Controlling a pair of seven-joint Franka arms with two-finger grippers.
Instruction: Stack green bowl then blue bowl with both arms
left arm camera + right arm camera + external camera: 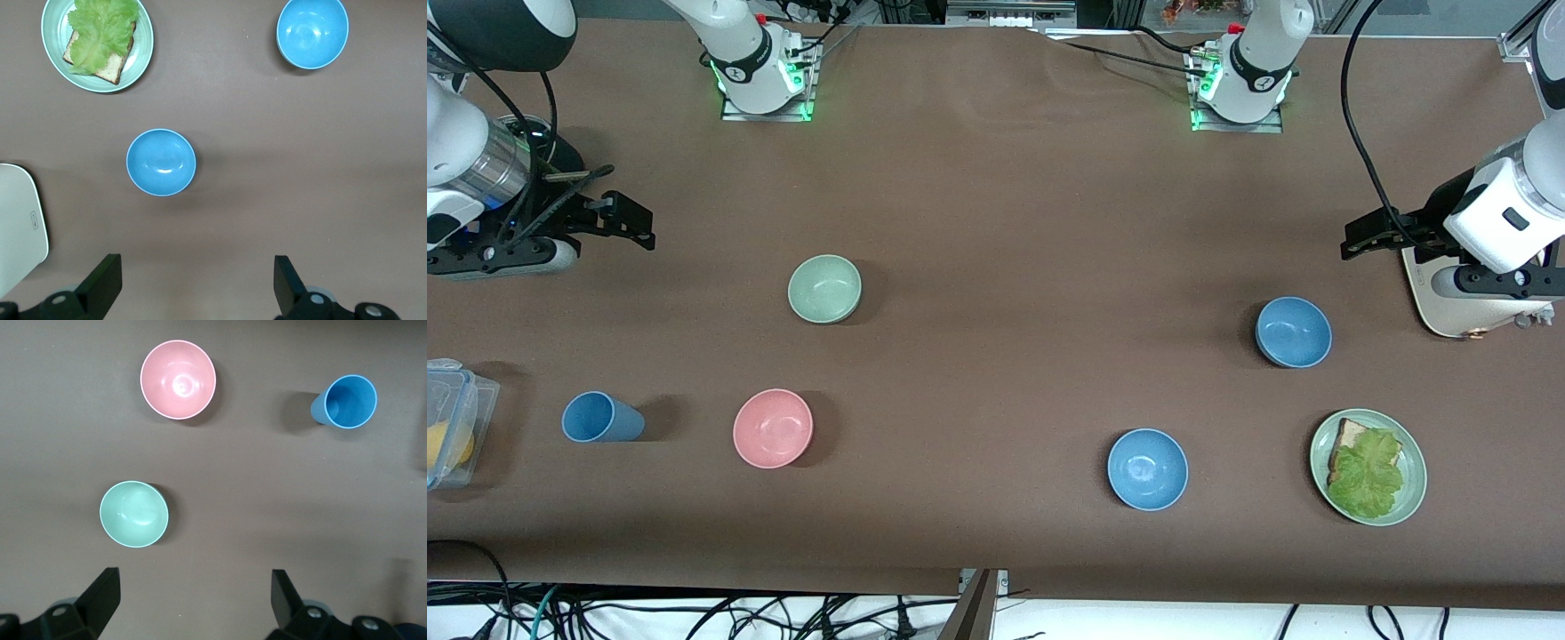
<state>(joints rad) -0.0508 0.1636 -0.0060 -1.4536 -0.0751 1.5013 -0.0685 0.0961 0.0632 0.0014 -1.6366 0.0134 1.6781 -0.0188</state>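
Note:
The pale mint-green bowl (824, 289) sits upright toward the right arm's end of the table; it also shows in the right wrist view (133, 513). The duller blue bowl (1293, 332) sits toward the left arm's end and shows in the left wrist view (161, 162). A brighter blue twin bowl (1147, 468) lies nearer the front camera and shows in the left wrist view (312, 32). My right gripper (631, 222) (195, 583) is open and empty over bare table at its end. My left gripper (1360, 238) (198, 267) is open and empty beside a white device.
A pink bowl (773, 428) and a blue cup (600, 418) sit nearer the front camera than the green bowl. A green plate (1414, 480) holds bread and lettuce. A white device (1449, 307) lies under the left arm. A clear box (454, 418) sits at the table's edge.

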